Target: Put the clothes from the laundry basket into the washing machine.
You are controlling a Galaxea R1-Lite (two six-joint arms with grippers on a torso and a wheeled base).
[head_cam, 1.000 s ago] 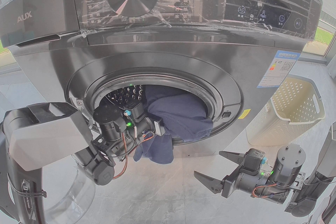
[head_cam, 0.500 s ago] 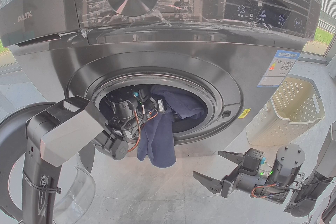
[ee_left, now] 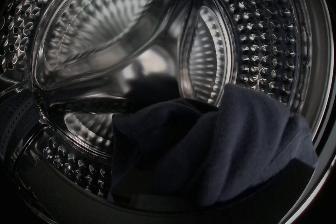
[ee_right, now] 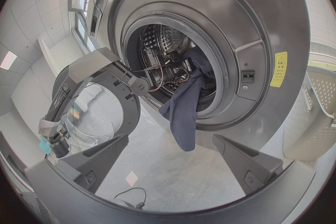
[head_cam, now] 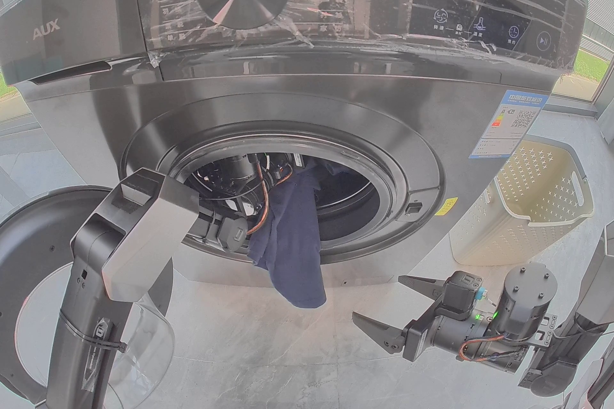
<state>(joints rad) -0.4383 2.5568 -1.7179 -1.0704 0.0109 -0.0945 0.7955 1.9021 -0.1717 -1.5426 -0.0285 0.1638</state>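
My left hand (head_cam: 276,161) is sitting inside the door opening of the washing machine (head_cam: 384,110), at the top end of the navy garment (head_cam: 291,238); I cannot tell whether it is gripping the cloth. The garment is lying partly in the drum (ee_left: 105,25) and is hanging out over the lower rim of the opening toward the floor (head_cam: 268,353). My right hand (head_cam: 378,299) is hovering low in front of the machine with its jaws spread wide and nothing between them. The laundry basket (head_cam: 537,199) is standing on the floor beside the machine, on my right. The door (head_cam: 32,250) is standing open on my left.
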